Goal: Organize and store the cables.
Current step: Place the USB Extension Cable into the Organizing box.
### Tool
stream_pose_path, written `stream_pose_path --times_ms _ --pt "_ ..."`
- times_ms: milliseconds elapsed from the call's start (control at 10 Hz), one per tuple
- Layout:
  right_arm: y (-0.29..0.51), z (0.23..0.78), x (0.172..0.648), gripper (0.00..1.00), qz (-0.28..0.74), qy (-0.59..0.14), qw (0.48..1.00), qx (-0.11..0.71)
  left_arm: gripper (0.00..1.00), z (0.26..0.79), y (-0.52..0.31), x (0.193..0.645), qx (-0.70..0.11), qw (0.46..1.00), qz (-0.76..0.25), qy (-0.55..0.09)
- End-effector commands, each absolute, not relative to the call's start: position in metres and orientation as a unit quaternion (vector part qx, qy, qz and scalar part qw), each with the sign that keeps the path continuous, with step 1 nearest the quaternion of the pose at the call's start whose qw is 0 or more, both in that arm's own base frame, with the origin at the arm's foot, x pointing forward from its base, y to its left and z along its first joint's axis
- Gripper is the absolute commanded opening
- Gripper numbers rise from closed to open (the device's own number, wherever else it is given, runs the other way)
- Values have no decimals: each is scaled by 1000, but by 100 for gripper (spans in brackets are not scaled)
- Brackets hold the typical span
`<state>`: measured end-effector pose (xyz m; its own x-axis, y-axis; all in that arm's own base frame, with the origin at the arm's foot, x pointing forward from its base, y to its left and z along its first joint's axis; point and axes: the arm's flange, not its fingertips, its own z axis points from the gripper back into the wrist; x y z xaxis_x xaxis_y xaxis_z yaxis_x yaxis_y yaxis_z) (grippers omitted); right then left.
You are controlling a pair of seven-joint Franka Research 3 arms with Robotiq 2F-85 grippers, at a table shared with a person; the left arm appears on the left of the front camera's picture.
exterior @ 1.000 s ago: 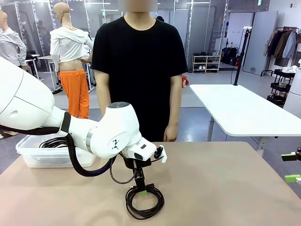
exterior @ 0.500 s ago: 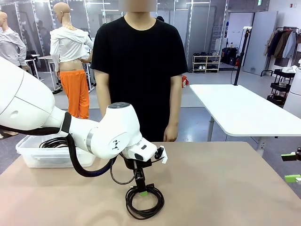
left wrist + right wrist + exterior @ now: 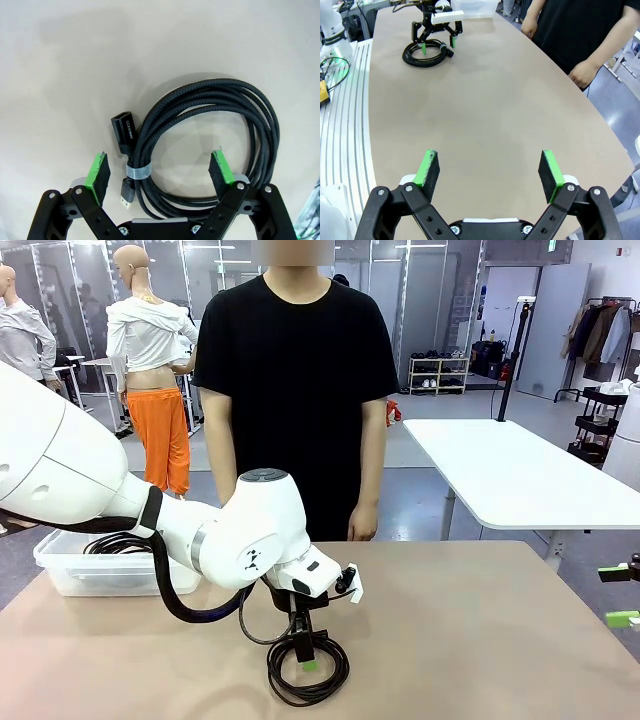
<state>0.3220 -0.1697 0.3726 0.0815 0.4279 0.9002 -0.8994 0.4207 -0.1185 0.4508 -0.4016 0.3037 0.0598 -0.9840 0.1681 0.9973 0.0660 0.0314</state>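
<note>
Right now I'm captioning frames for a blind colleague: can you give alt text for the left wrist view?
A coiled black braided cable, tied with a small grey band, lies on a pale tabletop. The left gripper has its jaws open astride the banded side, one green pad outside the coil, one inside. Two plug ends show beside the band.

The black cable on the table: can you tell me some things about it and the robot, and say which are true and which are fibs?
1. The coiled black cable is tied with a small grey band. True.
2. The left gripper has lifted the cable into the air. False: the coil lies on the table, and the green pads stand on either side of the banded part.
3. The right gripper holds a plug. False: it is open, with nothing between its pads.
4. A clear plastic bin with black cords in it sits at the table's far left. True.
5. The person is holding a cable. False: the person's hands hold nothing.
</note>
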Motion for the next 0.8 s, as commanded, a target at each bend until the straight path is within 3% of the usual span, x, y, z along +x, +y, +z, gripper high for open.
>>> stream_pose_path --times_ms 0,100,200,300,700 --pt "-169 376 323 100 473 -481 695 247 74 303 -407 460 -33 728 -683 -53" --pt "-169 376 323 100 473 -481 695 247 40 304 -407 463 -30 731 -680 -55" --pt "-169 376 323 100 473 -481 695 247 14 305 -408 466 -30 729 -682 -51" --pt "-169 376 323 100 473 -481 695 247 0 308 -408 467 -31 729 -682 -51" --pt "-169 376 323 100 473 -481 695 247 0 314 -409 477 -29 728 -684 -32"
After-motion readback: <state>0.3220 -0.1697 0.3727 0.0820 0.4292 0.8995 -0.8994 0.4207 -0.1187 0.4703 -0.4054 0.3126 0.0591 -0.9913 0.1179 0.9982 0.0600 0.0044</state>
